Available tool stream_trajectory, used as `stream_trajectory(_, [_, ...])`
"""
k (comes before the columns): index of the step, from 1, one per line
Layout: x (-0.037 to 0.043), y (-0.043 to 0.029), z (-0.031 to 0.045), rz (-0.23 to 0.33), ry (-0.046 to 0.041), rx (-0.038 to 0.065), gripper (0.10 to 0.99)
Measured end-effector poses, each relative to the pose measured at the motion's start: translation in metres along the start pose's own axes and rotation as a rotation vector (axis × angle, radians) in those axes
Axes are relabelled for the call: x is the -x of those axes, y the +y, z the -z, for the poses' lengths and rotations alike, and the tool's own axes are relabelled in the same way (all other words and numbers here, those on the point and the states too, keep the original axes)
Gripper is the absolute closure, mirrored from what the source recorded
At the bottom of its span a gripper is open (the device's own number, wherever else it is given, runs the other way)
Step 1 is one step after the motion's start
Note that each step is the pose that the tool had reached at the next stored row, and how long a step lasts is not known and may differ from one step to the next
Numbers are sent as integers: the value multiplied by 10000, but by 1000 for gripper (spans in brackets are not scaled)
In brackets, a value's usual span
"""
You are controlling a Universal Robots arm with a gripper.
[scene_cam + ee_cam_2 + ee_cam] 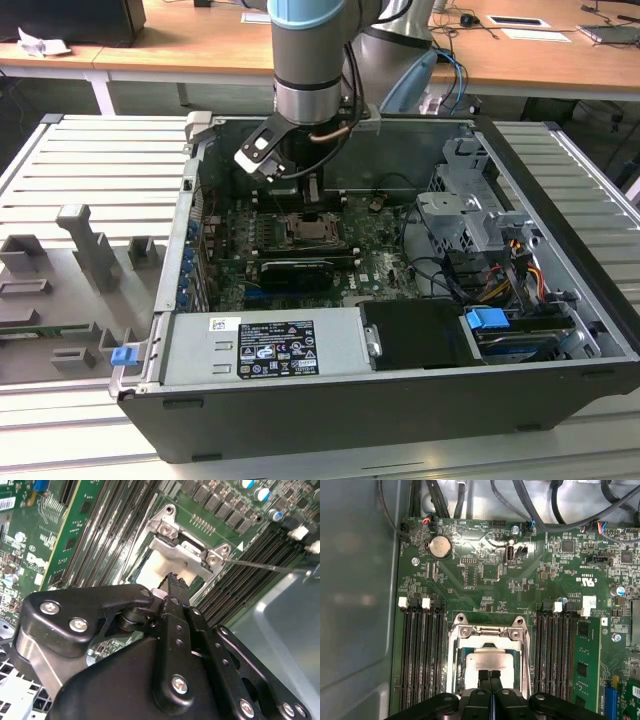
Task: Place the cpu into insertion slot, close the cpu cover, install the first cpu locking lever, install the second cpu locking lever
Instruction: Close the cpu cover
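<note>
At the exterior view's left, grey fixtures (85, 250) stand on the ribbed table (100, 170), and a blue clip (122, 354) sits at the corner of the open computer case (330, 420). Next comes the grey power supply box (338, 338). It carries a small white sticker (222, 323) and a large black label (275, 350) with white print and marks. Behind it lies the green motherboard (378, 252), and the claw (312, 206) hangs straight above the socket in its middle. At the exterior view's right stands the metal drive cage (470, 205).

The cpu (492, 659) lies in the socket, directly under the claw. Its pale top shows through the square opening of the cpu cover (490, 631), which lies flat over it. In both wrist views the two black fingers (483, 676) are pressed together with no gap and nothing between them. Their tips are at the cpu's top, but I cannot tell if they touch it. In the second wrist view a thin metal rod (265, 566) runs out from one corner of the cpu cover.
</note>
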State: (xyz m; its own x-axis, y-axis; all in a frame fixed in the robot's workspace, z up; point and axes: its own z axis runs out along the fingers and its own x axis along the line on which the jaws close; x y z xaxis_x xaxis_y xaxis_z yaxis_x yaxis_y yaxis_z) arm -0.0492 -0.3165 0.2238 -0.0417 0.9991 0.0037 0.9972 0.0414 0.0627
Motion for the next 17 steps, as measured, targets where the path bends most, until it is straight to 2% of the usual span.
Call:
stream_trajectory(5, [-1, -37, -16, 5, 0, 0, 980])
stream_trajectory(11, [-4, -125, -100, 32, 1, -1, 980])
stream_trajectory(17, [-5, -130, -157, 33, 0, -2, 980])
